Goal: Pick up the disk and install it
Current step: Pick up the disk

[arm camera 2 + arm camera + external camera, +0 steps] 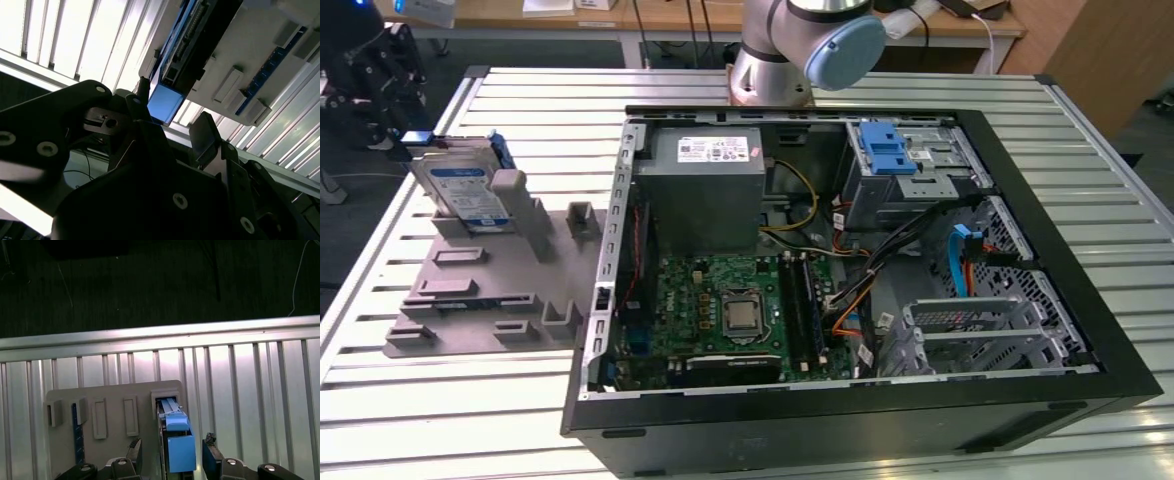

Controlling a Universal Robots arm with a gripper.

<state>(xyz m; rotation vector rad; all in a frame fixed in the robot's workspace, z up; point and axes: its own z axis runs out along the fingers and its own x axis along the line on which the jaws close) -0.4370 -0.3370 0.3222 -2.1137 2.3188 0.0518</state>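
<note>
Now | one disk (180, 452) upright in one grey holder (115, 400) | one claw (172, 442), spread apart, straddling disk

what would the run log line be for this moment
gripper: open, straddling flat silver blue-framed hard disk | disk: standing on edge in grey slotted plastic holder | grasp: not yet closed | install: not done
</note>
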